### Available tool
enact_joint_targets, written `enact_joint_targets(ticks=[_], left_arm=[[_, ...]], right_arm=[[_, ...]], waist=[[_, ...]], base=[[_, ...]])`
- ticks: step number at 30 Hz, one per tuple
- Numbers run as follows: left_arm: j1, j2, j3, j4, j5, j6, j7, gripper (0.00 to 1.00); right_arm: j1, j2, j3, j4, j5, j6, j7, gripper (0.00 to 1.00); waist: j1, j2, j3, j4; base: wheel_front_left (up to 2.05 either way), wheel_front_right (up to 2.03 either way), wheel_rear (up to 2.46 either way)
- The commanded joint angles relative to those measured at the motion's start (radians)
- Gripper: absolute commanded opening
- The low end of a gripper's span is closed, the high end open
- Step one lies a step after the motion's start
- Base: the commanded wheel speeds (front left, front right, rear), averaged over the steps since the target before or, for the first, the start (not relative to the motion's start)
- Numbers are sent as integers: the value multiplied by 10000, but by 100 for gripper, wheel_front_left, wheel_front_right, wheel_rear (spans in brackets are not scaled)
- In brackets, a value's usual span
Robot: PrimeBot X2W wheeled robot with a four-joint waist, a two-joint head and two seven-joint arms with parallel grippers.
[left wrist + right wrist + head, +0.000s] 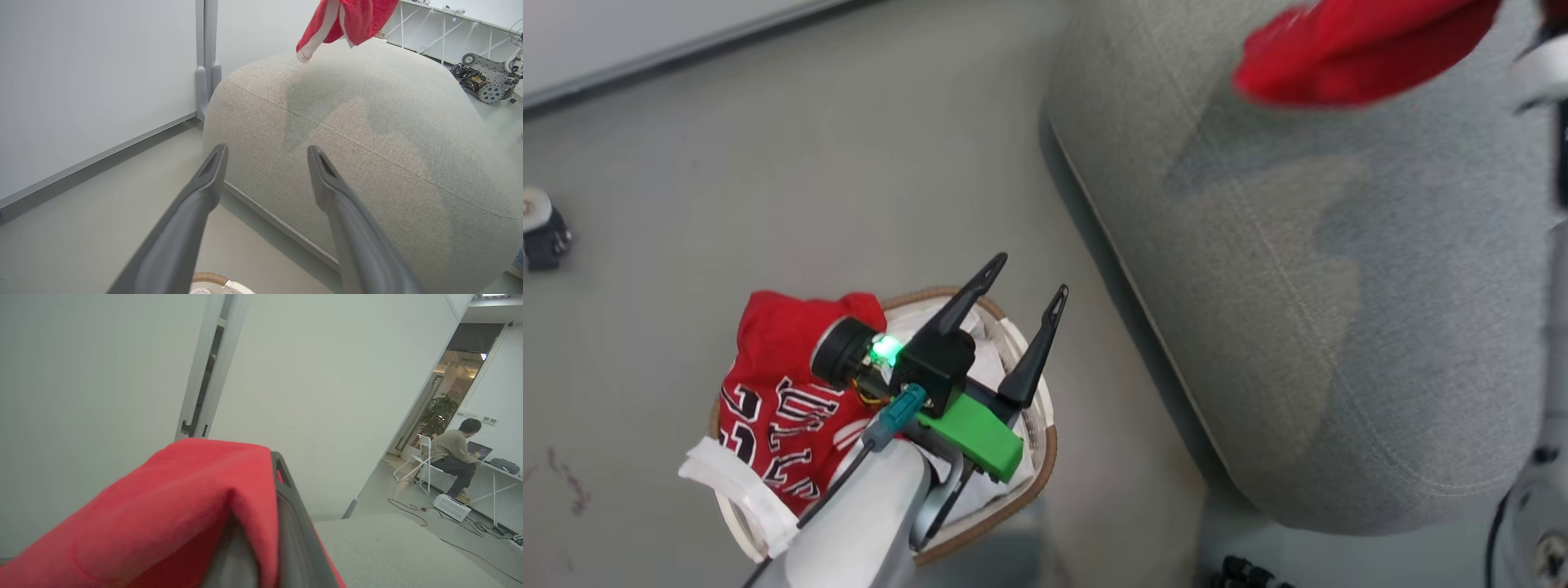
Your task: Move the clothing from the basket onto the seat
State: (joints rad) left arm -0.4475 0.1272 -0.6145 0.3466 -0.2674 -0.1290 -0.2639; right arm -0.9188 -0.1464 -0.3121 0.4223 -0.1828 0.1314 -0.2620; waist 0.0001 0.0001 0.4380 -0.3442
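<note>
I am holding my right gripper (278, 473) pinched on a red jersey (184, 506) over the seat (1339, 286). Best lowering it mid-cushion before letting go. My left gripper (1031, 278) is hovering spread above the basket (1049, 457).

On the floor (849, 163) at lower left, basket (1045, 457) with a red lettered jersey (776, 408) spilling over its left rim. Above the basket, left gripper (1031, 275), fingers spread wide and empty. To the right, grey seat (1339, 327), shadowed in patches. At top right, other jersey (1347, 49), blurred, over the seat; contact unclear.
</note>
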Motion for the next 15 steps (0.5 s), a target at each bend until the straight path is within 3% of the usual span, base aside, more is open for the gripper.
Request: enact_joint_targets(ticks=[1, 7, 15], left_arm=[[-270, 170, 62, -51, 121, -27, -9, 100], [-708, 435, 345, -242, 475, -26, -9, 100], [-778, 412, 754, -544, 746, -14, -9, 100]], right_arm=[[-417, -255, -188, 64, -78, -14, -47, 0], [-1656, -1035, -972, 347, -582, -14, -46, 0], [-1048, -637, -1809, 853, -1245, -14, -46, 0]], waist=[[-1, -1, 1220, 659], [-1, -1, 2318, 1080], [-1, -1, 3017, 1275]], base=[[0, 0, 0], [0, 0, 0], [0, 0, 0]])
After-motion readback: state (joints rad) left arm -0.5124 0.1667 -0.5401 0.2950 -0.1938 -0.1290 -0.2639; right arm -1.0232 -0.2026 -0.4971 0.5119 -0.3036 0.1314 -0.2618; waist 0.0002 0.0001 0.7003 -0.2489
